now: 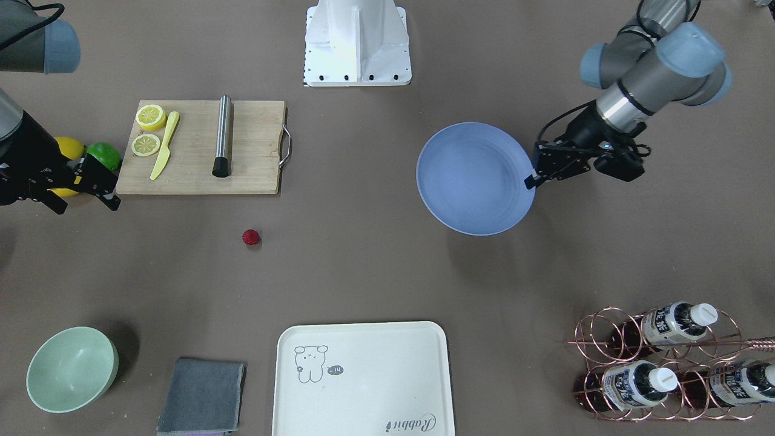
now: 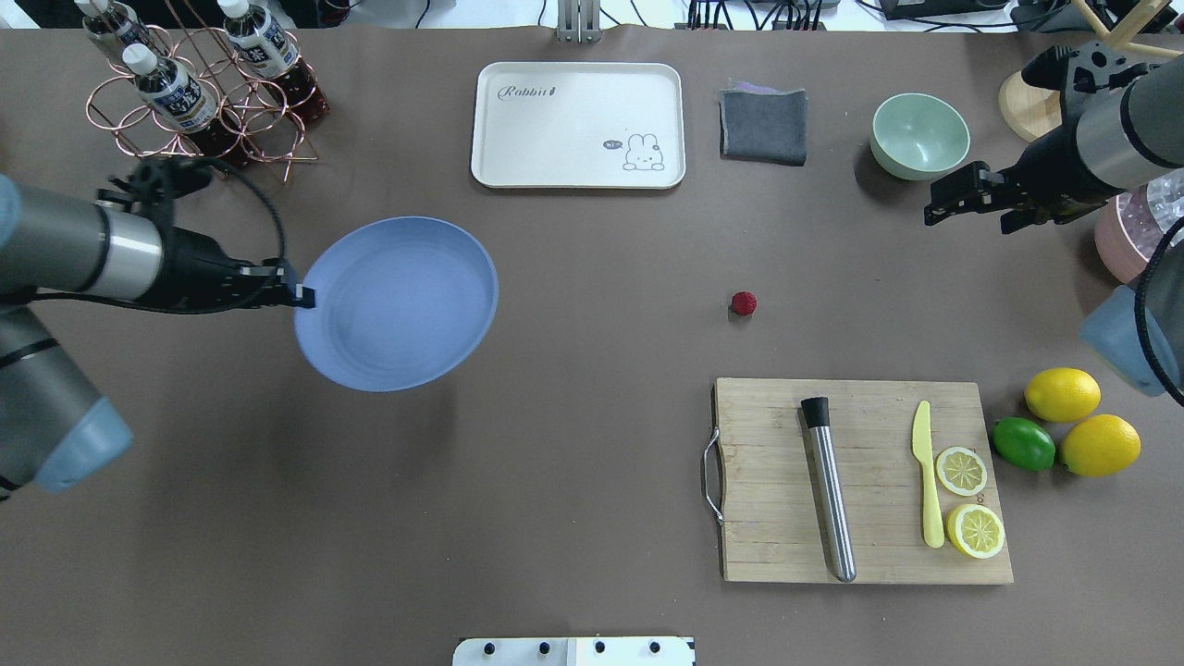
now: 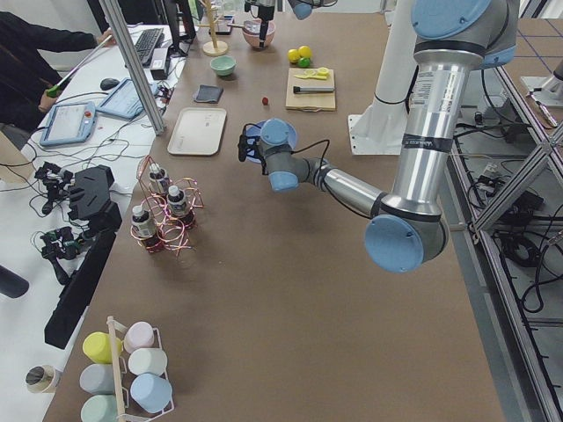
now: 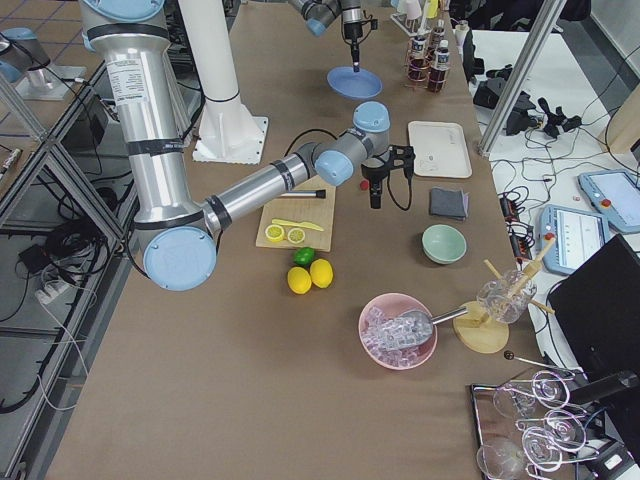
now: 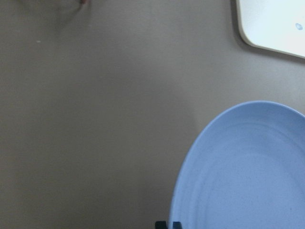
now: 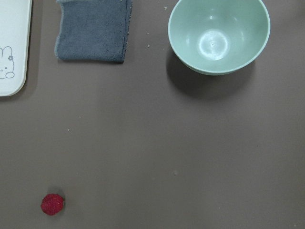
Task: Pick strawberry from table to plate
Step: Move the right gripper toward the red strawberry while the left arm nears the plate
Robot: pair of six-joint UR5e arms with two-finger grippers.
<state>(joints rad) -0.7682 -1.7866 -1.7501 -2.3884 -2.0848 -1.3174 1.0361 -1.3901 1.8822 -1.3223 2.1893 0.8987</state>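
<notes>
The strawberry lies alone on the brown table, between the cutting board and the cream tray. The blue plate hangs tilted above the table and casts a shadow below it. My left gripper is shut on its rim. My right gripper stands open and holds nothing. It is well off to the side of the strawberry, between the green bowl and the lemons.
A wooden cutting board carries a metal cylinder, a yellow knife and two lemon halves. Two lemons and a lime lie beside it. A mint bowl, grey cloth, cream tray and bottle rack line the far edge.
</notes>
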